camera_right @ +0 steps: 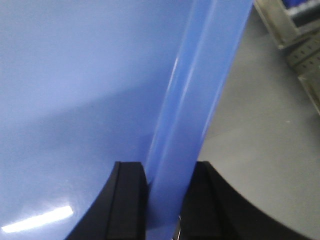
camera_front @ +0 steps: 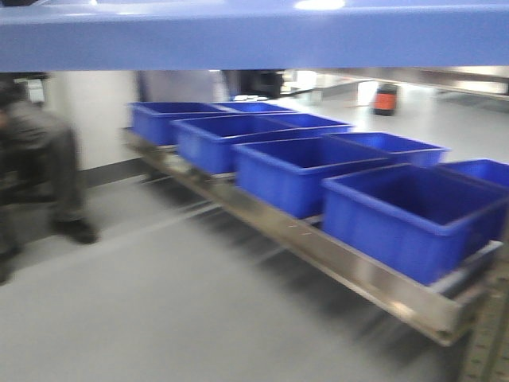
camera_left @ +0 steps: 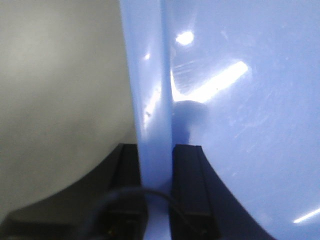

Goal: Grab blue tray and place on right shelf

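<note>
The blue tray (camera_front: 254, 36) spans the top of the front view as a light periwinkle band, held up off the floor. My left gripper (camera_left: 156, 150) is shut on the tray's left rim (camera_left: 150, 100), one black finger on each side of it. The tray's glossy inside (camera_left: 250, 100) fills the right of that view. My right gripper (camera_right: 170, 167) is shut on the tray's right rim (camera_right: 195, 100), with the tray's inside (camera_right: 75, 90) to its left. The right shelf (camera_front: 318, 247), a stainless steel rack, runs diagonally from middle left to lower right of the front view.
Several deep dark-blue bins (camera_front: 302, 175) stand in two rows on the steel shelf. A person in dark clothes (camera_front: 40, 159) sits at the far left. Grey floor (camera_front: 159, 302) lies in front of the rack. A perforated upright (camera_right: 305, 55) shows at the right wrist view's upper right.
</note>
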